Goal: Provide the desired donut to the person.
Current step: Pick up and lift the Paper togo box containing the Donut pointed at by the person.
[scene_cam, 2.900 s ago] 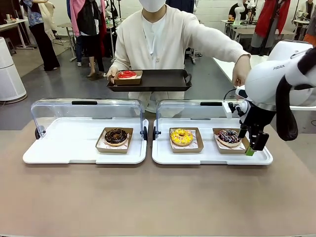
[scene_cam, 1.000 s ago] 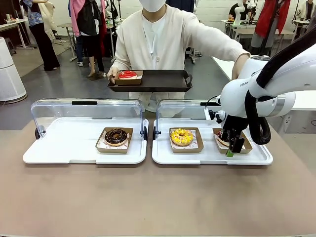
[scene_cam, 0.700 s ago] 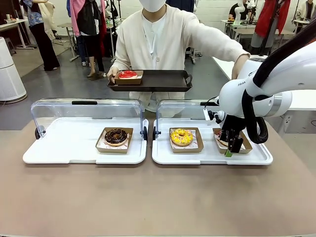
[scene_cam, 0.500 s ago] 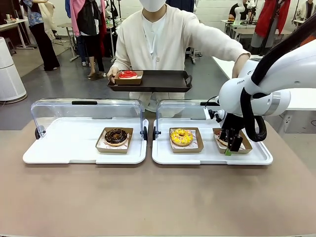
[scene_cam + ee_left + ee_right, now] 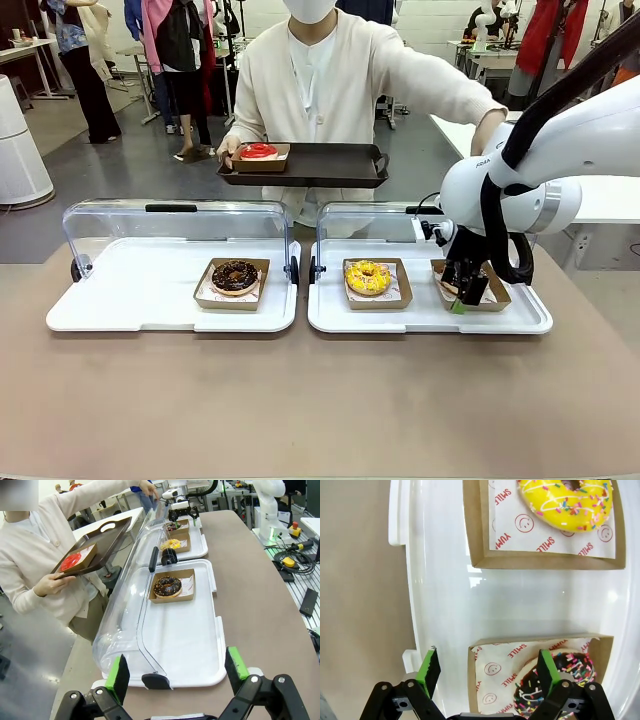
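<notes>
The person (image 5: 320, 80) in a cream cardigan holds a dark serving tray (image 5: 330, 163) with a red donut (image 5: 258, 151) in a cardboard box on it. Their other hand (image 5: 488, 143) reaches out over the right white tray (image 5: 430, 318). That tray holds a yellow donut (image 5: 368, 276) and a chocolate sprinkled donut (image 5: 463, 276), each in a box. My right gripper (image 5: 458, 300) is open and low over the sprinkled donut's box. Its fingers (image 5: 429, 667) straddle the box's near wall and part of the sprinkled donut (image 5: 560, 677). My left gripper (image 5: 177, 667) is open and empty.
A chocolate glazed donut (image 5: 235, 275) sits in its box on the left white tray (image 5: 130, 300). Both trays have clear domed lids (image 5: 175, 225) swung open toward the person. Bare brown tabletop (image 5: 300, 400) lies in front of the trays. Bystanders stand far behind.
My right gripper has moved left from the tray's right end and now hangs low over the sprinkled donut's box. The person and the donuts have stayed put.
</notes>
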